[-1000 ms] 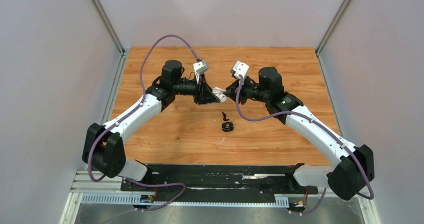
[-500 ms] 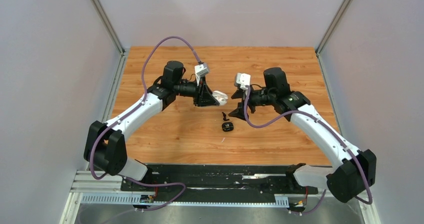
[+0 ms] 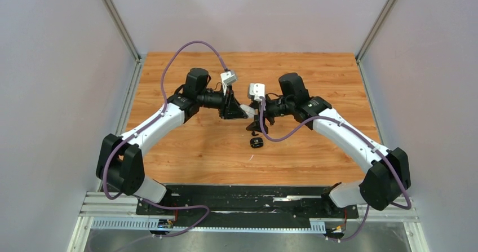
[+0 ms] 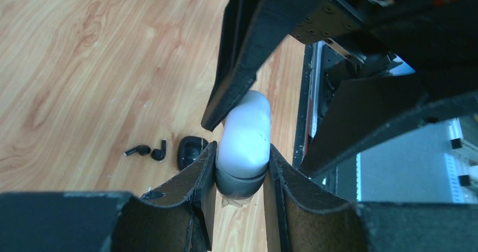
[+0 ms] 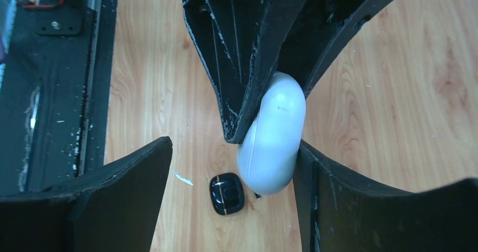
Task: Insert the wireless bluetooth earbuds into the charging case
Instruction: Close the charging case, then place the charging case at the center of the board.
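Right claw (image 5: pixel 232 150) has swung in, spread wide around white case (image 5: pixel 273 145) left claw (image 4: pixel 241 150) grips; black earbuds (image 4: pixel 159 150) lie below.

White case (image 4: pixel 245 133): smooth, pill-shaped, lid shut, grey band at one end. Pinched in left claw (image 4: pixel 241 164), clear of the tabletop (image 3: pixel 186 145).

Black case (image 3: pixel 257 143): small, glossy, rounded, lying flat, between 5 and 6 o'clock of the white case in the top view.

Black earbud (image 4: pixel 138 149) and second black earbud (image 4: pixel 159 150): short-stemmed, on their sides, just beside each other, at 9 o'clock of the black case in the left wrist view.
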You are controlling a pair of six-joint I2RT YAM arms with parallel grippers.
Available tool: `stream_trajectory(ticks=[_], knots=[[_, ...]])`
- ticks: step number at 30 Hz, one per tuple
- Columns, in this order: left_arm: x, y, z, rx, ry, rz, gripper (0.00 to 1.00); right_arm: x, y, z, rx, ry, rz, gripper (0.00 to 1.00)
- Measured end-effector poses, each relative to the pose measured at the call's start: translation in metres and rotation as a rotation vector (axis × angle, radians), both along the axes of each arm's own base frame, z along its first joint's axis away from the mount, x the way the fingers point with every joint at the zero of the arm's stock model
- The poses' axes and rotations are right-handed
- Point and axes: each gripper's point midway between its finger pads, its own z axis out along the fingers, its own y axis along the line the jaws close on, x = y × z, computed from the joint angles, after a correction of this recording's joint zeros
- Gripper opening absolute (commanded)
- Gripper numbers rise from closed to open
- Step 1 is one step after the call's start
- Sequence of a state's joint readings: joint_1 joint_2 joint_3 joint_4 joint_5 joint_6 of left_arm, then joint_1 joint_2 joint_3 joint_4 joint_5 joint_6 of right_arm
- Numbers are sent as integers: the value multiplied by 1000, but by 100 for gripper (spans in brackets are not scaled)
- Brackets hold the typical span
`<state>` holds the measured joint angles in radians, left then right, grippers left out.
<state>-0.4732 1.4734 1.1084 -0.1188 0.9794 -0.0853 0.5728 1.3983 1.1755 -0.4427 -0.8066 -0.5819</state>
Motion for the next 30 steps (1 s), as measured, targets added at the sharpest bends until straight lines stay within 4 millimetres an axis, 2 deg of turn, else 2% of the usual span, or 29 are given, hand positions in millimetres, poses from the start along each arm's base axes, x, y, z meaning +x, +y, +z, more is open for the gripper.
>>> stream_trajectory(ticks=[3, 11, 13, 17, 18, 20, 23, 26, 28, 30], knots=[[3, -1, -1, 5, 45, 22, 0, -1, 3, 1, -19, -53, 1, 73], [20, -2, 3, -31, 153, 88, 0, 17, -1, -1, -50, -148, -64, 74], [22, -2, 2, -44, 181, 83, 0, 20, -2, -3, -56, -158, -79, 68], [21, -2, 2, -73, 247, 48, 2, 27, -4, -5, -65, -175, -119, 47], [20, -3, 3, -82, 260, 35, 3, 30, -5, -4, -65, -182, -134, 47], [18, -2, 5, -94, 276, 17, 2, 34, -5, -2, -66, -195, -157, 52], [17, -2, 10, -106, 284, -12, 0, 39, -7, 0, -70, -209, -186, 66], [23, 0, 9, -98, 280, 14, 0, 44, -11, -1, -82, -217, -213, 71], [34, 5, -1, -65, 285, 88, 0, 48, -16, -2, -84, -206, -229, 72], [55, 17, -18, -17, 295, 206, 0, 53, -26, -4, -83, -172, -262, 73]])
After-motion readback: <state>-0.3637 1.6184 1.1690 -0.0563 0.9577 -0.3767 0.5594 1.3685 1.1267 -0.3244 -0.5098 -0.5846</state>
